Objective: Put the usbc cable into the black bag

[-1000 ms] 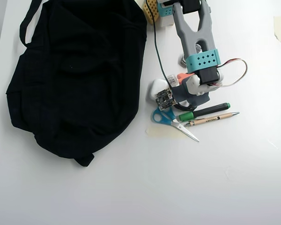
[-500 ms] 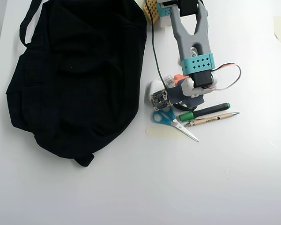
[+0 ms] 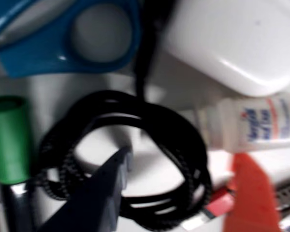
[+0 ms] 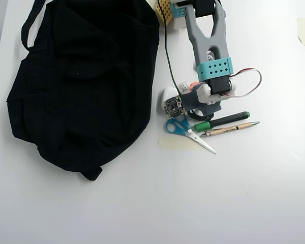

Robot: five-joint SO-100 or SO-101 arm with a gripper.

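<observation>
The USB-C cable [image 3: 135, 159] is a coiled black braided cable lying on the white table. In the wrist view my gripper [image 3: 183, 157] is low over it and open. The dark finger [image 3: 104, 193] sits inside the coil's loop, and the orange finger [image 3: 251, 193] is outside the coil's right side, so the right strands lie between the jaws. In the overhead view the gripper [image 4: 195, 109] hides most of the cable [image 4: 193, 116]. The black bag [image 4: 86, 81] lies flat to the left, a short way from the gripper.
Blue-handled scissors [image 4: 183, 129] [image 3: 87, 38], a green-capped pen [image 4: 221, 121] [image 3: 9, 140] and a wooden pen [image 4: 229, 129] lie close around the cable. A white case [image 3: 237, 38] and a small white bottle [image 3: 251, 123] lie beside it. A thin wire [image 4: 166, 56] runs along the bag's edge.
</observation>
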